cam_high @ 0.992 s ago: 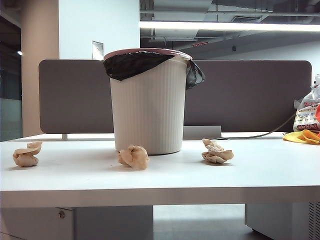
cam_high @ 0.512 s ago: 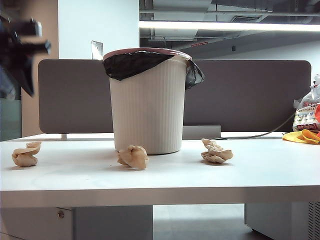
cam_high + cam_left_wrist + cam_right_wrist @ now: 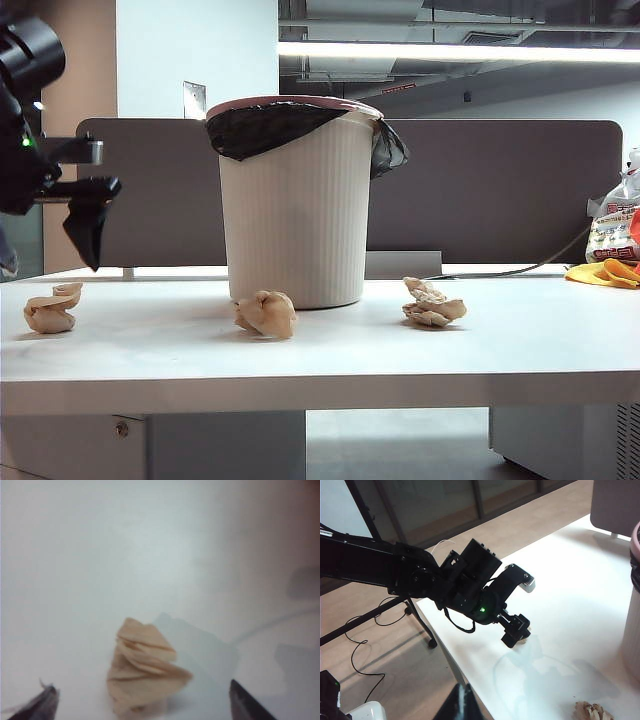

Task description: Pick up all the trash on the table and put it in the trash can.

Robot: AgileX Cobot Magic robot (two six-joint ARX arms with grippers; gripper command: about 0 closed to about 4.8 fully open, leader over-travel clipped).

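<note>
Left gripper [image 3: 142, 702]: jaws stand wide apart and hold nothing; only the two dark fingertips [image 3: 42, 702] show in the left wrist view, one on each side of a crumpled tan paper wad [image 3: 145, 672] lying on the table [image 3: 100, 555]. In the exterior view this gripper [image 3: 85, 225] hangs above the table's left end, over the same wad [image 3: 52, 308], apart from it.

Right gripper: only a dark tip [image 3: 462, 702] shows at the edge of its wrist view; its jaws are closed and hold nothing.

The trash can [image 3: 297, 200] stands upright at the table's middle, black liner [image 3: 265, 128] draped over the rim. A second wad [image 3: 267, 313] lies touching or just in front of its base; a third wad [image 3: 432, 303] lies near, to its right.
</note>
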